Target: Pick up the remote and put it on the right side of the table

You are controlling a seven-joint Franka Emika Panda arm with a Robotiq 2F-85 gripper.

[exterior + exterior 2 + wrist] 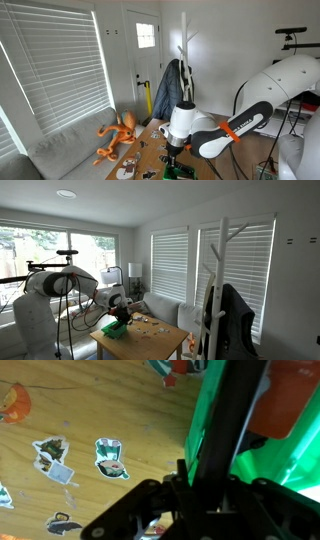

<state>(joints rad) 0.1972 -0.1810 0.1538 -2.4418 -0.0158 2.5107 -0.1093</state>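
In the wrist view my gripper [205,485] is shut on the remote [225,430], a long black bar that runs up from between the jaws. Below it lies the brown wooden table [100,410], with a bright green object [275,475] just beside the remote. In both exterior views the gripper [172,150] [122,315] hangs low over the table [150,135] [155,340], close above the green object [180,172] [114,330]. The remote is too small to make out in those views.
Several small stickers or cards [110,458] lie on the tabletop. An orange-red object [285,400] sits inside the green one. An orange plush toy [118,135] lies on the grey sofa [70,150]. A coat rack [222,275] stands at the table's far end.
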